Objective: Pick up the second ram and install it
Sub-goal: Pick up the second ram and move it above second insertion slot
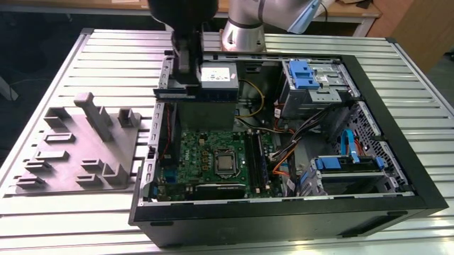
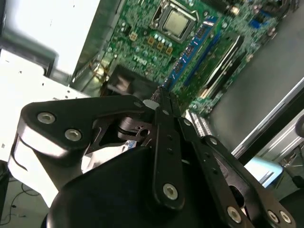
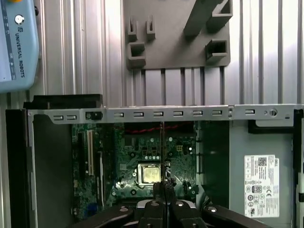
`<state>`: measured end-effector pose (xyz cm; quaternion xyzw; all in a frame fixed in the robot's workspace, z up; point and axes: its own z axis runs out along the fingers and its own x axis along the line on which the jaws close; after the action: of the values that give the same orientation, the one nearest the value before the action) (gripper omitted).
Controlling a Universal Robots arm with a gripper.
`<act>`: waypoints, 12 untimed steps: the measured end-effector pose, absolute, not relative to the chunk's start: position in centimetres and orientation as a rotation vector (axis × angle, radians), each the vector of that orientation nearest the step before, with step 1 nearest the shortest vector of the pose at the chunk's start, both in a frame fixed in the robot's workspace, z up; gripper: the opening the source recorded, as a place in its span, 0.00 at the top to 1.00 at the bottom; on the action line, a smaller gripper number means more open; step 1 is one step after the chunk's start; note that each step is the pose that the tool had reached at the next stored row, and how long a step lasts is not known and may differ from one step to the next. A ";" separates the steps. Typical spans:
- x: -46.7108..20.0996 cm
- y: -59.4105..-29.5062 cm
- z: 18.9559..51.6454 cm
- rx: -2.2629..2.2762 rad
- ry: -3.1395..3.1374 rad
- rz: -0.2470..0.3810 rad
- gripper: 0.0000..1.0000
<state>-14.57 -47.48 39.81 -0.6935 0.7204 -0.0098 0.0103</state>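
The gripper (image 1: pixel 186 84) hangs over the open computer case, its fingers pressed nearly together and pinching the second ram (image 1: pixel 212 94) by its upper edge. The board sticks out past both sides of the fingertips. In the first wrist view it shows edge-on as a thin dark line (image 3: pixel 163 152) running straight out from the gripper (image 3: pixel 164 189).

Its long axis runs across the exterior view from left to right. The memory slots (image 1: pixel 260 159) lie below the gripper and off toward the exterior view's right, beyond the CPU socket (image 1: pixel 225 162). They look to run the other way, so I judge the board to be crosswise to them and well above them.

The board end toward the exterior view's left reaches about as far as the perforated case rail (image 3: pixel 156 114). The power supply (image 1: pixel 216 75) stands just beside the gripper on the far side.

Below, the green motherboard (image 1: pixel 195 151) is open around the socket. The black and orange cables (image 1: pixel 284 154) crowd the far flank of the slots, so room there is tight. The blue-latched drive cage (image 1: pixel 312 79) and the grey fixture tray (image 1: pixel 78 149) stand well apart from the gripper.
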 end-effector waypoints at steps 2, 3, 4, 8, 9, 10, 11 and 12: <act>-13.9 -47.5 39.8 -2.164 2.248 -0.030 0.89; -13.6 -47.5 39.8 -2.164 2.248 -0.030 0.89; -13.2 -47.5 39.7 -2.164 2.248 -0.030 0.89; -11.8 -47.5 39.7 -2.164 2.249 -0.031 0.89; -11.4 -47.5 39.7 -2.164 2.249 -0.031 0.89; -11.1 -47.5 39.7 -2.164 2.249 -0.030 0.89; -10.9 -47.5 39.7 -2.164 2.249 -0.031 0.89; -10.8 -47.5 39.7 -2.164 2.249 -0.030 0.89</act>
<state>-10.79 -47.48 39.68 -0.6934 0.7204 -0.0098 0.0103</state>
